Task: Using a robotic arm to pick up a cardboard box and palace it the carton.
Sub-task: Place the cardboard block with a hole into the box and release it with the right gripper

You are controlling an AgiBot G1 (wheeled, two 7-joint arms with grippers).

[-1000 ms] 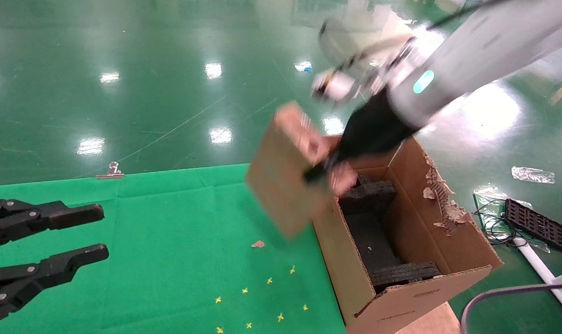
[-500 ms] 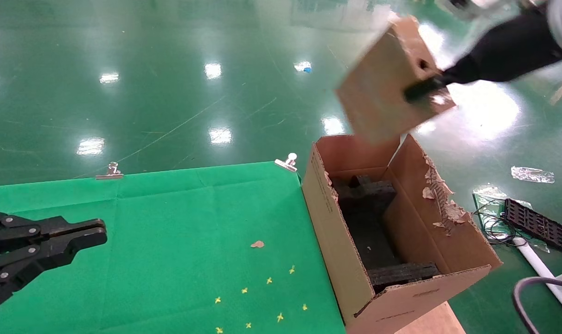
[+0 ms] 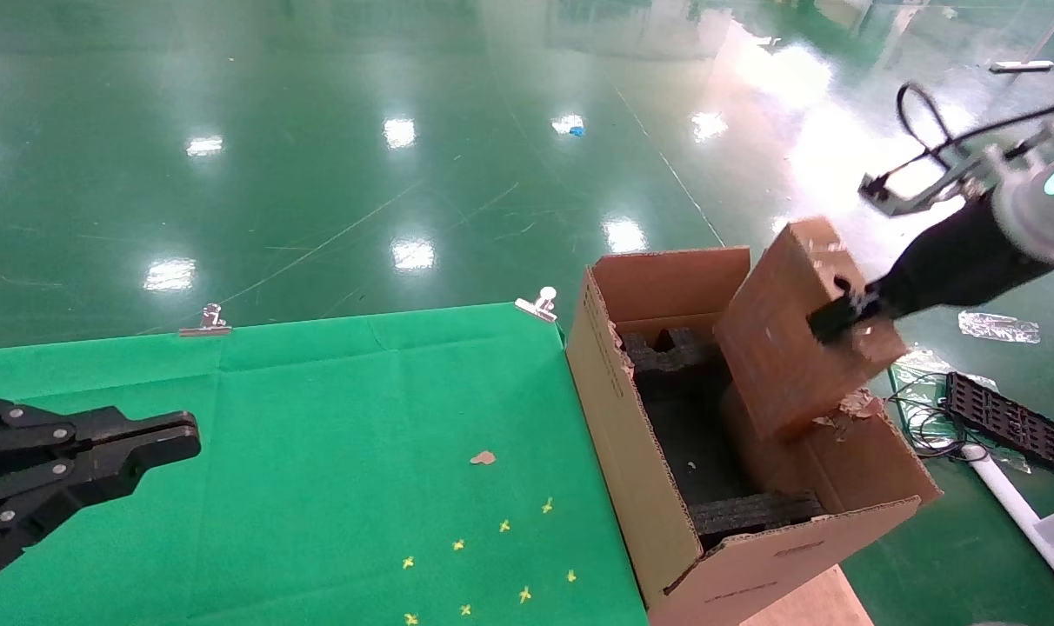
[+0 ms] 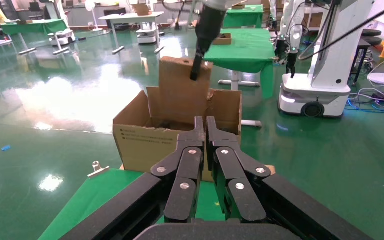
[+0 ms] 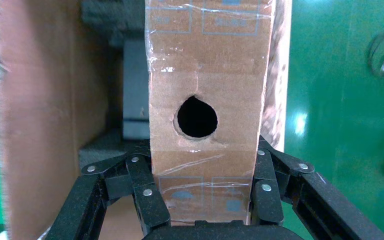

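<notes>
Cardboard box (image 3: 792,339), seemingly stiff and light but tape-slick, clamped at its holed narrow edge by right gripper (image 3: 840,315), poised over carton (image 3: 666,530).

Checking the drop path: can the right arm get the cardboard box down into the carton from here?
Probably yes. The right gripper holds the cardboard box tilted over the carton, whose top is open; the torn right flap sits close under it and might snag.

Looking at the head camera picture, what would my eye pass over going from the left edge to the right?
Black left tool → silver clip → green cloth → large brown corrugated carton → small flat brown cardboard box → black right tool gripping it → black slotted tray on the floor.
</notes>
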